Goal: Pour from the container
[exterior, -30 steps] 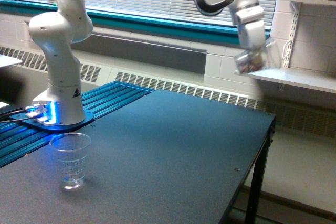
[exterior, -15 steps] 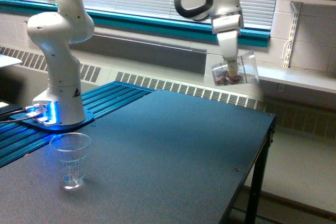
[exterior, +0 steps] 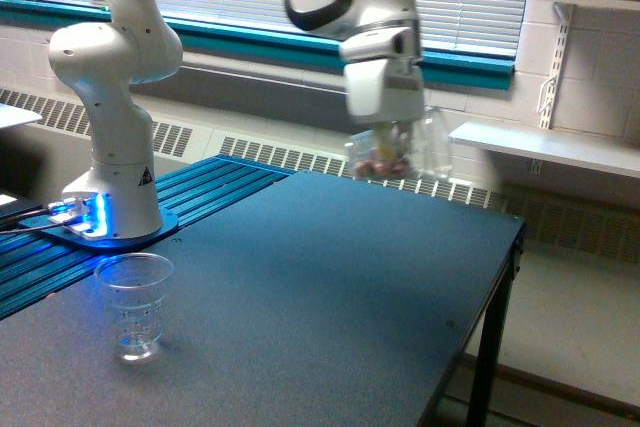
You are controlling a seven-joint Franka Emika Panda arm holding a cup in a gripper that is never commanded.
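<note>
Clear container [exterior: 400, 150] gripped in hand [exterior: 388, 139]

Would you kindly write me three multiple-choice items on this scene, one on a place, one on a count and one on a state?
1. Where does the tumbler stand?
A. on the wall shelf
B. on the table, near the arm's base
C. on the floor

2. How many clear cups are in view?
A. two
B. three
C. four

3. How is the container held?
A. resting on the table
B. lying on its side
C. in the air, in the gripper

Answers: 1 B, it stands on the dark table at the exterior view's left. 2 A, only the tumbler and the container. 3 C, it hangs clear above the table's far edge.
</note>
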